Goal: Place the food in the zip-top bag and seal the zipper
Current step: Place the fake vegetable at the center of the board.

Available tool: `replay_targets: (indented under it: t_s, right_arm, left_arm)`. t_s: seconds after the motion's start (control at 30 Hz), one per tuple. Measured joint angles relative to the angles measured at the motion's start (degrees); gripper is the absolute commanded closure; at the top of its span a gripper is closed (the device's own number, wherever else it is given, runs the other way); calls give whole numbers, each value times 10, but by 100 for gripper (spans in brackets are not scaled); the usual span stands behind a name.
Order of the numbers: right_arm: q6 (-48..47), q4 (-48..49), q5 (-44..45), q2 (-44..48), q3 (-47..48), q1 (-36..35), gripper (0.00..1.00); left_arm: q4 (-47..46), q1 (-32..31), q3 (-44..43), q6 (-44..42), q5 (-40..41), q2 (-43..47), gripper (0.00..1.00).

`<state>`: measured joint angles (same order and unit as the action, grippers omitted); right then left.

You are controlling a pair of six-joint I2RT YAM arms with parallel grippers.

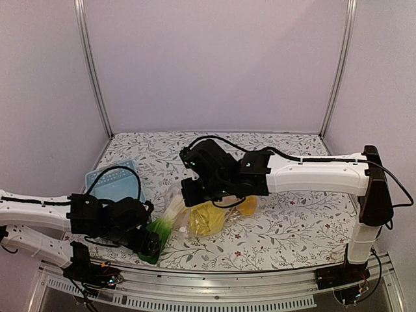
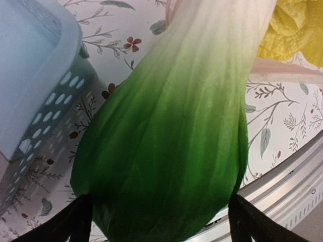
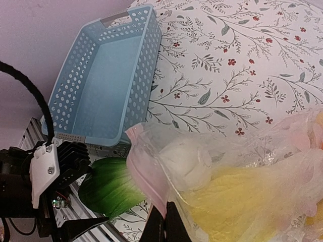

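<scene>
Found a silver aluminium rail [image 2: 282, 191] along the near table edge, with the floral-print table covering [image 1: 286, 227] just beyond it. Found the left gripper [image 2: 160, 201] low at the near left, black fingers [image 2: 70, 227] released and spread wide to either side of the leafy end of a dark-green bok choy with white stem [image 2: 166, 141]. Cannot tell whether either finger touches the leaves. Noted the bok choy lying on the covering, leafy end toward the rail, stem pointing away from it. Traced the stem under the pink-tinted mouth edge of a clear crinkly plastic zip-top bag [image 3: 222, 146]: stem end inside the mouth, green half outside. Recorded the mouth as gaping, not pressed together. Observed a pale-yellow napa cabbage [image 3: 242, 196] fully inside the bag, beside the stem, under wrinkled film. Observed an orange fruit [image 1: 247, 205] at the far right end of the bag, apart from the cabbage. Cannot tell from the overhead view whether film covers it. Found the right gripper [image 3: 166, 217] reaching in from the right over the middle of the table, fingers clenched on the bag's mouth edge and holding that edge raised above the bok choy. Located a light-blue slotted plastic basket [image 3: 143, 75] farther back on the left, beside the bag and apart from it, standing upright on the covering. Closed the view with a plain lilac back wall [image 1: 214, 65] behind the table.
</scene>
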<state>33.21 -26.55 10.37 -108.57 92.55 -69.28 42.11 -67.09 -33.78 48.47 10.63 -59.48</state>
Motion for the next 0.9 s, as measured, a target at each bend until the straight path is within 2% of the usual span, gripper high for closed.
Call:
replay_targets:
  t_s: [0.13, 0.4, 0.77, 0.9]
  right_arm:
    - [0, 0, -2, 0, 0, 0, 100]
    - [0, 0, -5, 0, 0, 1, 100]
    - [0, 1, -7, 0, 0, 5, 100]
    - [-2, 1, -7, 0, 0, 5, 100]
  left_arm:
    - [-8, -4, 1, -4, 9, -21, 27]
    - [-14, -6, 9, -7, 29, -41, 41]
    - [-30, -8, 7, -27, 27, -55, 75]
    - [-15, -8, -10, -36, 15, -53, 81]
